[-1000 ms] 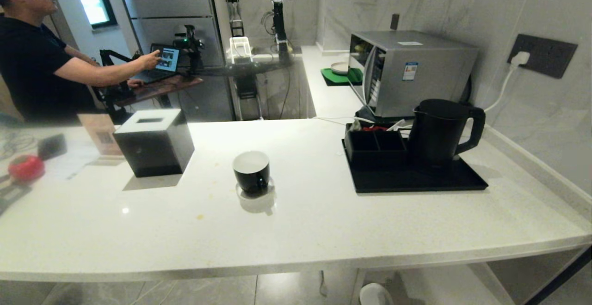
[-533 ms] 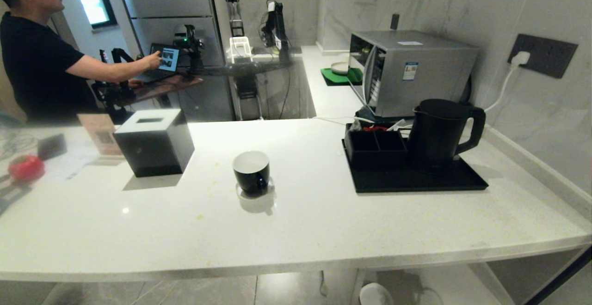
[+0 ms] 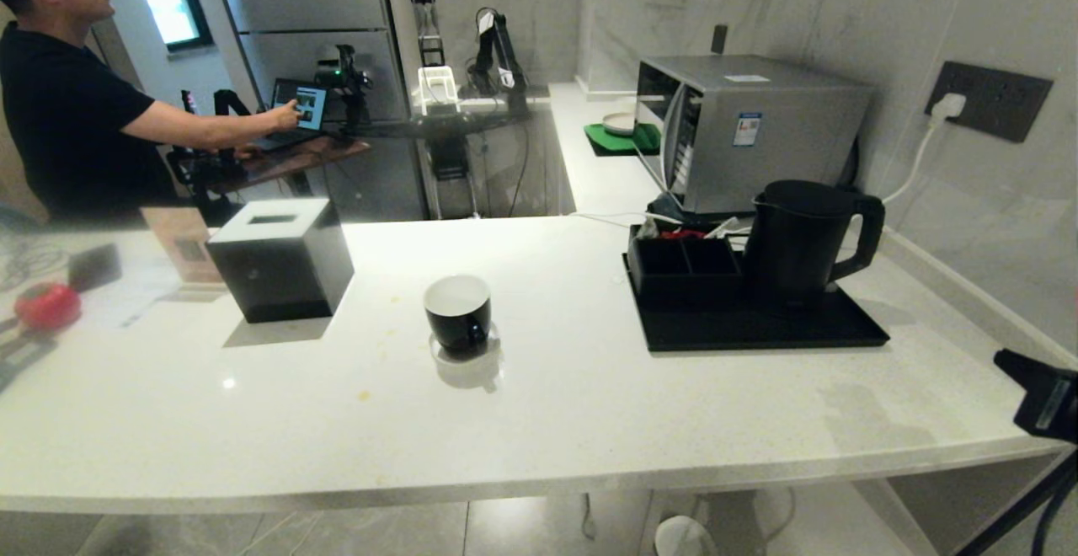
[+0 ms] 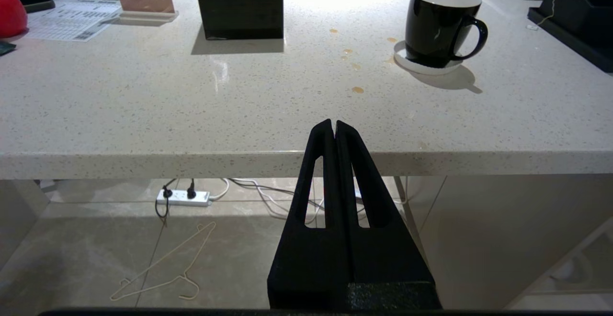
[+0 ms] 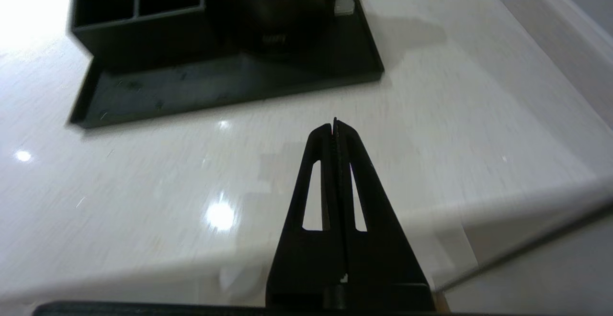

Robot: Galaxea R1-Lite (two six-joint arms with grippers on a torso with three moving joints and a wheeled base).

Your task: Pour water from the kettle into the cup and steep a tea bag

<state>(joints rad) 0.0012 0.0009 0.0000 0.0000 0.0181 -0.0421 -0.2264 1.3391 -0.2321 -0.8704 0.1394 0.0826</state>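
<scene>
Black throughout: one kettle (image 3: 796, 240), one cup (image 3: 458, 313), and two grippers, left gripper (image 4: 334, 129) and right gripper (image 5: 334, 129), both closed, empty.

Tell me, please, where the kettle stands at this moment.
In the head view the kettle stands upright on the black tray at the counter's right, beside the compartmented box and in front of the microwave.

From my head view I catch only a sliver of the right arm (image 3: 1044, 400), cut off at three o'clock, while the right wrist view clips the kettle (image 5: 273, 7) at twelve o'clock and smears the surface (image 5: 455, 115).
</scene>
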